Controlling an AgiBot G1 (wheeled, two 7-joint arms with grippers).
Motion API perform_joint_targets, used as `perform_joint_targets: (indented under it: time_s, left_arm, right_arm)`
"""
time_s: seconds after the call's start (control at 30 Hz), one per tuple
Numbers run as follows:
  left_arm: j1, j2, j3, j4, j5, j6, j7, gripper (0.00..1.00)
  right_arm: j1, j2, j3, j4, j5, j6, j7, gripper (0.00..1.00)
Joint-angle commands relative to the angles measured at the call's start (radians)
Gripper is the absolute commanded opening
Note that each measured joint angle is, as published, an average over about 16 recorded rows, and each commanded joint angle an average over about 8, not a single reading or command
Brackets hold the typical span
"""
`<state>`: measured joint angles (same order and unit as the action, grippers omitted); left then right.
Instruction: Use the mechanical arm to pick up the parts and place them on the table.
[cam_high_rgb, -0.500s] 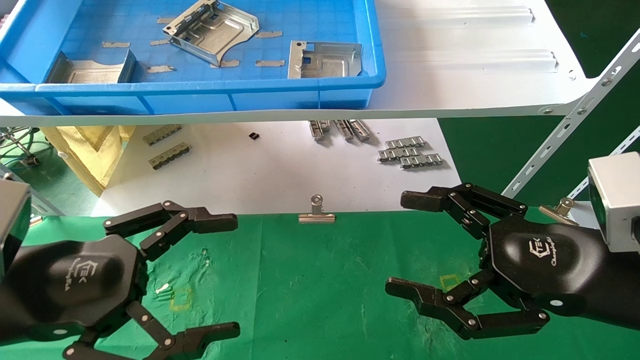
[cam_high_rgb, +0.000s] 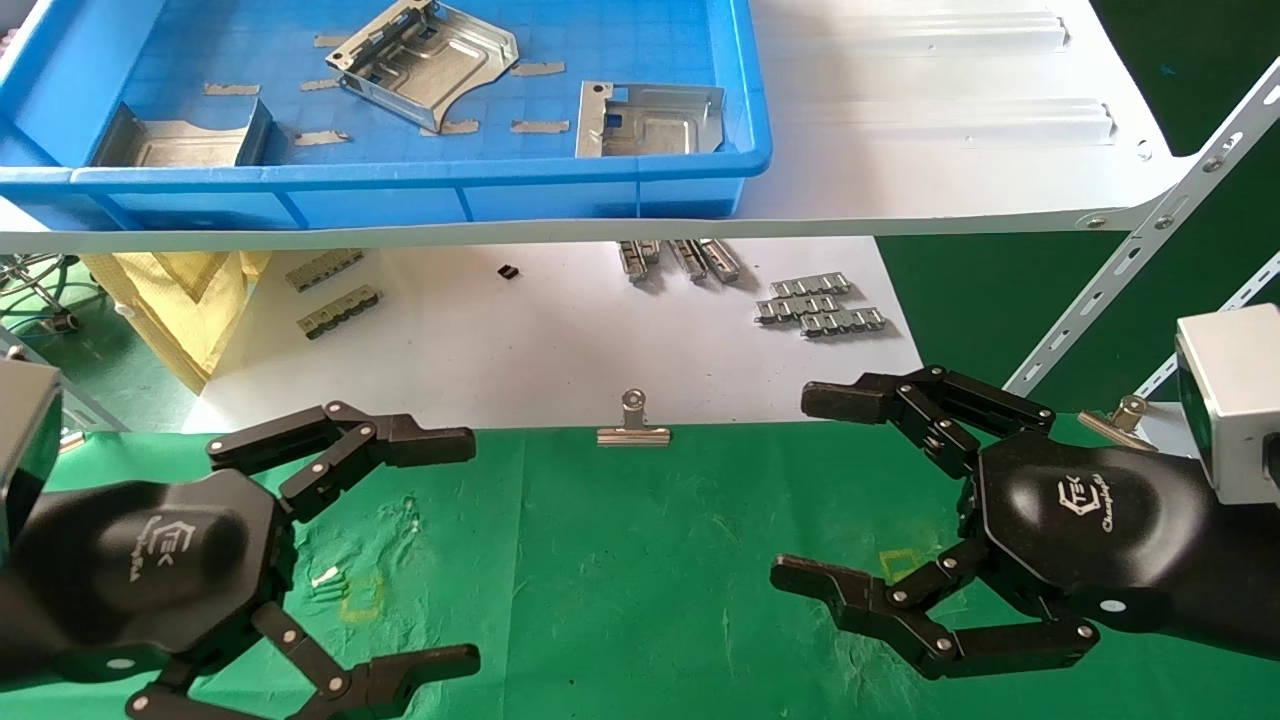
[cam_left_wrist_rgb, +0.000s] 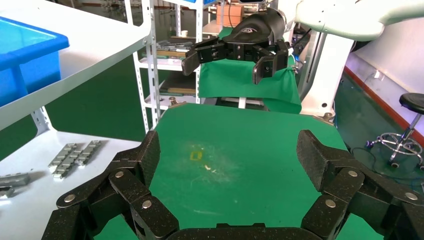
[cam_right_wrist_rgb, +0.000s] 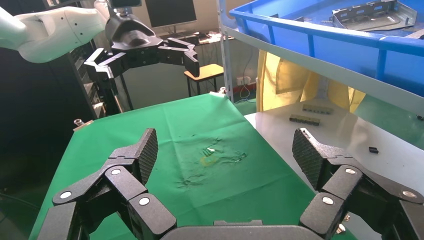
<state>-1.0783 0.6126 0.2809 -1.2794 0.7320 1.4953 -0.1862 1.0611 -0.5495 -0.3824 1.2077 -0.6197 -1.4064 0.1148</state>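
Observation:
Three silvery sheet-metal parts lie in the blue tray (cam_high_rgb: 420, 185) on the upper white shelf: one at the left (cam_high_rgb: 185, 140), one tilted in the middle (cam_high_rgb: 425, 62), one at the right (cam_high_rgb: 650, 120). One part shows in the right wrist view (cam_right_wrist_rgb: 375, 15). My left gripper (cam_high_rgb: 455, 548) is open and empty, high over the green cloth table (cam_high_rgb: 620, 560) at the left. My right gripper (cam_high_rgb: 810, 490) is open and empty over the table at the right. Each wrist view shows its own open fingers (cam_left_wrist_rgb: 140, 160) (cam_right_wrist_rgb: 140, 152) over bare green cloth, with the other gripper beyond (cam_left_wrist_rgb: 232, 57) (cam_right_wrist_rgb: 150, 52).
A white board (cam_high_rgb: 560, 340) under the shelf holds small grey toothed strips (cam_high_rgb: 820, 305) (cam_high_rgb: 335, 290). A binder clip (cam_high_rgb: 633, 425) pins the cloth's far edge, another (cam_high_rgb: 1120, 415) sits by the right wrist. A slanted shelf bracket (cam_high_rgb: 1140, 240) rises at the right. Small yellow squares (cam_high_rgb: 362, 598) mark the cloth.

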Motion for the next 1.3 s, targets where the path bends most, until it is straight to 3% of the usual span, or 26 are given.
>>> perform_joint_targets:
  time_s: [0.03, 1.3]
  left_arm:
    - [0.000, 0.000, 0.000, 0.000, 0.000, 0.000, 0.000, 1.00]
    - [0.000, 0.000, 0.000, 0.000, 0.000, 0.000, 0.000, 1.00]
  right_arm:
    - [0.000, 0.000, 0.000, 0.000, 0.000, 0.000, 0.000, 1.00]
    - [0.000, 0.000, 0.000, 0.000, 0.000, 0.000, 0.000, 1.00]
